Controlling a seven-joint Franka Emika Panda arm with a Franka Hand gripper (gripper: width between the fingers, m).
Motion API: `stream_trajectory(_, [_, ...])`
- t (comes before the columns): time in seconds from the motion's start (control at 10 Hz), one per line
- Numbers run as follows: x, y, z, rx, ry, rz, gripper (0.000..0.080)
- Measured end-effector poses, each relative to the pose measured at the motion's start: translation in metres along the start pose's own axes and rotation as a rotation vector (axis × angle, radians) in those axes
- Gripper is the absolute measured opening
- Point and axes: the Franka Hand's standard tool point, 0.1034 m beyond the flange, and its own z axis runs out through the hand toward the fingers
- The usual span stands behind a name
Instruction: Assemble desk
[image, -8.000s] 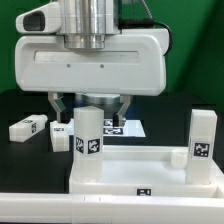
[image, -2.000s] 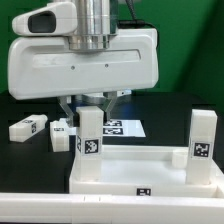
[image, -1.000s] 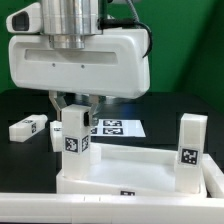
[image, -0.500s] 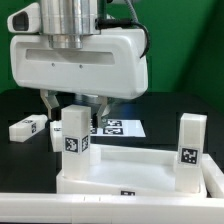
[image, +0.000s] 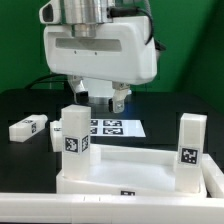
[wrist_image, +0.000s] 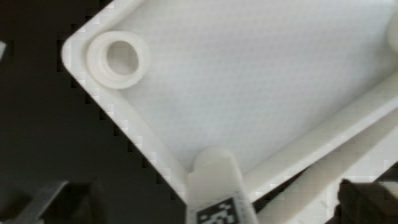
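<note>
Robot arm (image: 100, 45) is held over the black desk (image: 20, 105), jaws spread wide, nothing gripped. Model desk top (image: 130, 165) is laid along the near edge, first leg (image: 73, 133) and second leg (image: 190, 150) stood upright at its near corners.

White desk top (image: 140, 162) bears upright tagged leg (image: 72, 135) and second leg (image: 190, 150); loose leg (image: 28, 127) lies beside, perhaps another.

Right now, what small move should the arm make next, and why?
Probably swing toward the exterior view's left and lower over the loose leg lying on the table. The gripper hangs open and empty above the desk top, where only two upright legs stand, so more legs seem needed.
</note>
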Motion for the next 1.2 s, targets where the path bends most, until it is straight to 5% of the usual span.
stream_trajectory(0.6, [-0.001, -0.001, 0.002, 0.004, 0.001, 0.025, 0.0649])
stream_trajectory(0.9, [-0.043, 0.016, 0.018, -0.004, -0.001, 0.215, 0.0649])
stream_trajectory(1.2, [-0.045, 0.016, 0.020, 0.000, -0.006, 0.254, 0.0649])
